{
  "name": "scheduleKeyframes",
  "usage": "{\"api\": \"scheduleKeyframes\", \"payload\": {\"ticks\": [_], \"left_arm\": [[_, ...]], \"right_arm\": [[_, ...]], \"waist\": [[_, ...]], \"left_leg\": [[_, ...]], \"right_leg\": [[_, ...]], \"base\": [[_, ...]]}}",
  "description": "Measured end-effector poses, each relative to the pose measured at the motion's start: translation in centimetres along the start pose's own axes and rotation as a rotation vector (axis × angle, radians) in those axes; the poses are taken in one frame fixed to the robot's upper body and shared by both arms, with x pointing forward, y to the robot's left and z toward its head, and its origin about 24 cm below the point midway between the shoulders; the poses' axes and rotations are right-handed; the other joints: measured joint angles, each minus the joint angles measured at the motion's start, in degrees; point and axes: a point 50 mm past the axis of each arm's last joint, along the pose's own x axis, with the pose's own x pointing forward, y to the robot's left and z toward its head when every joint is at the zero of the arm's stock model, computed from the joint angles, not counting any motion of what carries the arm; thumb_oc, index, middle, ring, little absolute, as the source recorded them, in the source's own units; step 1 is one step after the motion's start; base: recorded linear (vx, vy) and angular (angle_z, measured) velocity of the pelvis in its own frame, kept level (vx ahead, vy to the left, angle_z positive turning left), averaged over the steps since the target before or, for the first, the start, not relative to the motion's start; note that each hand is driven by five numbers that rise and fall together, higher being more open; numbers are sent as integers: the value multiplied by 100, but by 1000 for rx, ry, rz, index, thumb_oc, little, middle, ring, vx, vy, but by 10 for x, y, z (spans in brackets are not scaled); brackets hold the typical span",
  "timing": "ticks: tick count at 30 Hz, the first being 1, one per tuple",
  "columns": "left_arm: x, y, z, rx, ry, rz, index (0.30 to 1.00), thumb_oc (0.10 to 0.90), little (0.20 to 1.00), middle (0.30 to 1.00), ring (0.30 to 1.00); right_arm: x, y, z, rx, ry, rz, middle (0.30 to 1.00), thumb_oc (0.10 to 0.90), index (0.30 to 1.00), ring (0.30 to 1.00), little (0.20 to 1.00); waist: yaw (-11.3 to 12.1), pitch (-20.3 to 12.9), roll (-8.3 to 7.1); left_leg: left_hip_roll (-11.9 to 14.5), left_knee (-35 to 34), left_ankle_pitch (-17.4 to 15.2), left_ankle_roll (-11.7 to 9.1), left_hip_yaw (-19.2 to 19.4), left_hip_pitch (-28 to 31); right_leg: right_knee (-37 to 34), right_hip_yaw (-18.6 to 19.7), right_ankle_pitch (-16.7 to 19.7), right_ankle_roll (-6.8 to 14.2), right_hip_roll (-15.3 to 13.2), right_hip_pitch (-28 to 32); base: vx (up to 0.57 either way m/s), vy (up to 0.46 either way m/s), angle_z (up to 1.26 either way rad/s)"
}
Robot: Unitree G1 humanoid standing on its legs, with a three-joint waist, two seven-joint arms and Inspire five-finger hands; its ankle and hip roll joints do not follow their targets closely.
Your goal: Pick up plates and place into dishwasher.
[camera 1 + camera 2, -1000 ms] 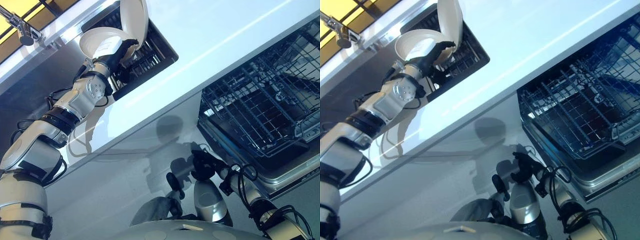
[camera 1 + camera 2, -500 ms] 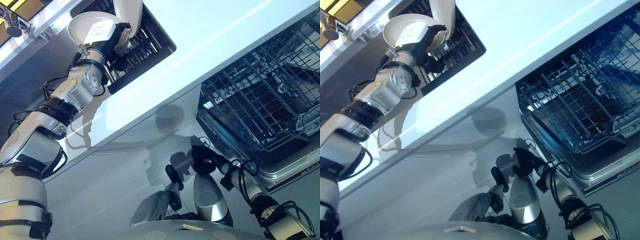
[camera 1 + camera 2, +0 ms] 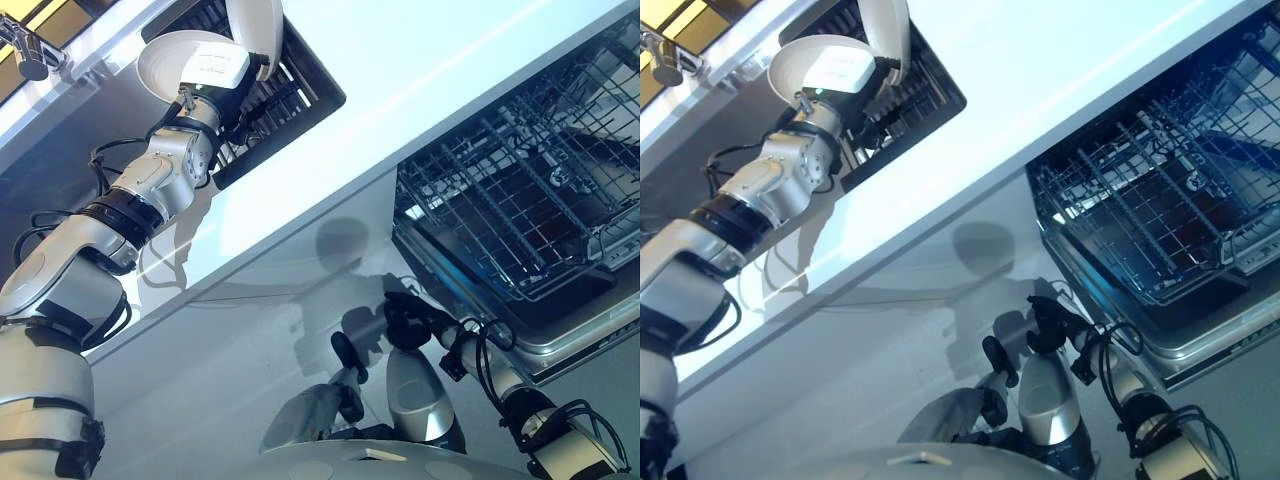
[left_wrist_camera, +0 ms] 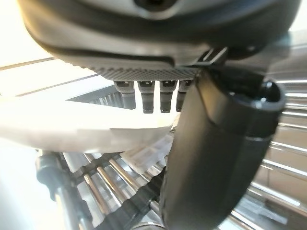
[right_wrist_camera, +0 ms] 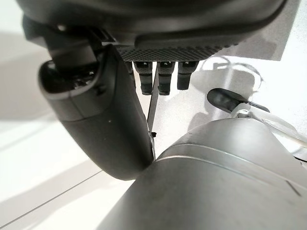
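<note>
White counter (image 3: pixel 420 90) with dish rack (image 3: pixel 290 85) sunk at far left, open dishwasher basket (image 3: pixel 520 210) at right; left hand (image 3: pixel 215 75) open at white plate (image 3: pixel 185 60) beside second plate (image 3: pixel 258 25) standing upright. Left wrist view: thumb (image 4: pixel 216 158) spread open beside plate rim above rack bars, so best lifted straight out before swinging right. Right wrist view: right hand (image 5: pixel 96 120) low and idle, fingers spread open, holding nothing.

2 white plates (image 3: pixel 255 30) stand tilted in the dish rack (image 3: pixel 290 90), seemingly touching.
</note>
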Motion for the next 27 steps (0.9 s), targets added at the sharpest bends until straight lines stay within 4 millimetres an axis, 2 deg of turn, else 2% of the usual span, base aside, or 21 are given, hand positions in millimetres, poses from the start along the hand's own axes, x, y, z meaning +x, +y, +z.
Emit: {"api": "scheduleKeyframes", "payload": {"ticks": [4, 7, 8, 27], "left_arm": [[1, 3, 1, 120, 7, 5, 900, 800, 900, 900, 900], [1, 9, -15, 198, 98, 9, 900, 800, 900, 900, 900], [0, 10, -20, 206, 113, 9, 900, 800, 900, 900, 900], [0, 13, -19, 249, 127, -12, 900, 800, 900, 900, 900]], "right_arm": [[0, 0, -1, 1, 9, 5, 900, 800, 900, 900, 900], [0, 0, -2, 2, 14, 10, 900, 800, 900, 900, 900], [0, 1, -3, 2, 18, 11, 900, 800, 900, 900, 900], [-1, 1, -6, 6, 33, 15, 900, 800, 900, 900, 900]], "waist": [[6, -1, 2], [6, -2, 3], [5, -2, 3], [24, -8, 10]], "left_leg": [[-4, 1, 0, 0, -32, 48], [-4, 3, 1, 1, -47, 83], [-4, 2, 1, 1, -46, 108], [-5, 3, 2, 3, -116, 179]], "right_leg": [[-5, -28, 0, 0, -7, 57], [-7, -33, 0, 0, -6, 98], [-21, -34, -1, 0, -7, 131], [-54, -110, 0, -1, -13, 251]], "base": [[8, 8, 3], [0, 0, 0], [-7, -1, 4], [-1, -1, 1]]}}
